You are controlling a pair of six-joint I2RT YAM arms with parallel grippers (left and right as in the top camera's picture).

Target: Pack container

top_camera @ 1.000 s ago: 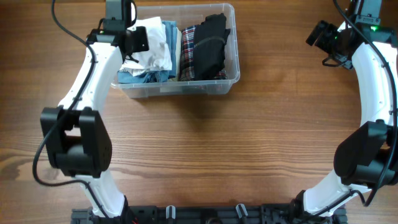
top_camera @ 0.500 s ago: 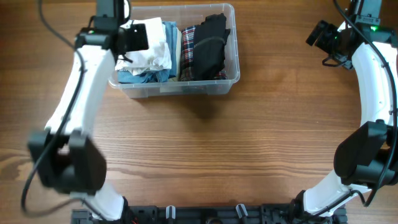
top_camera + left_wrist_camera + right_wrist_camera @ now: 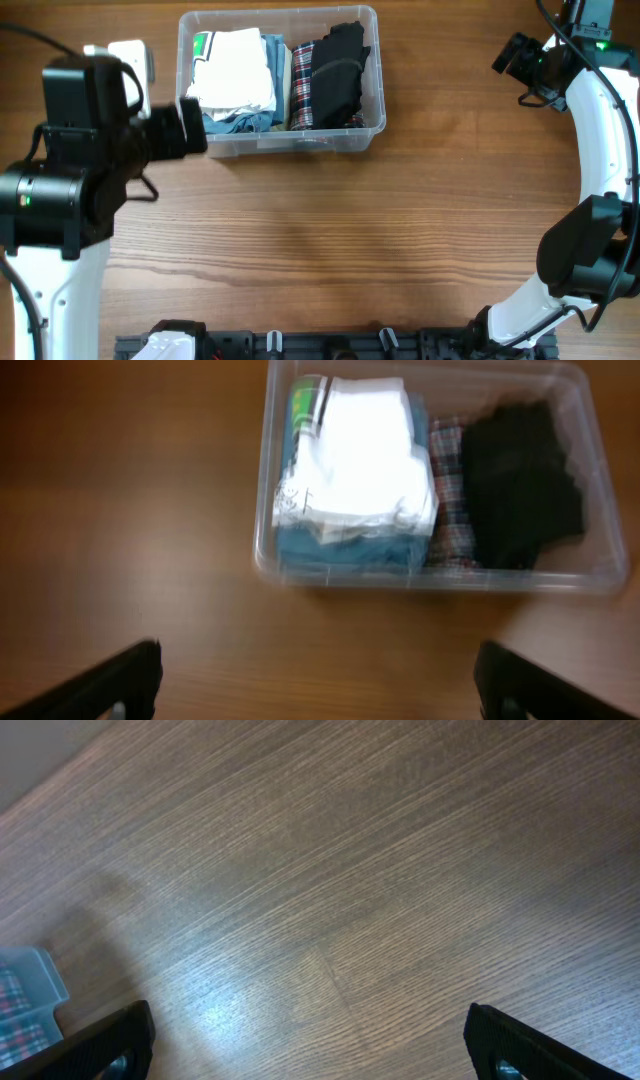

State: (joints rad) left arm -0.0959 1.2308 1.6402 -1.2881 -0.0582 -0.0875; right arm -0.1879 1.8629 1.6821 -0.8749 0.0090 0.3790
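Between my left fingertips there's nothing: the left gripper (image 3: 320, 685) hangs spread wide and empty over bare table (image 3: 120, 510), off the left end of the container. Looking outward, the container (image 3: 290, 143) sits toward the far side of the table, holding a white folded stack (image 3: 365, 445) on blue cloth (image 3: 340, 548), then plaid (image 3: 448, 490), then a black garment (image 3: 525, 490) at its right end. The right gripper (image 3: 310, 1045) is wide open too, empty, well apart over wood. No loose garment shows, so I judge the packing nearly done. If I tamp, I'd come straight down onto the white stack, which looks highest, and stay clear of the rim.
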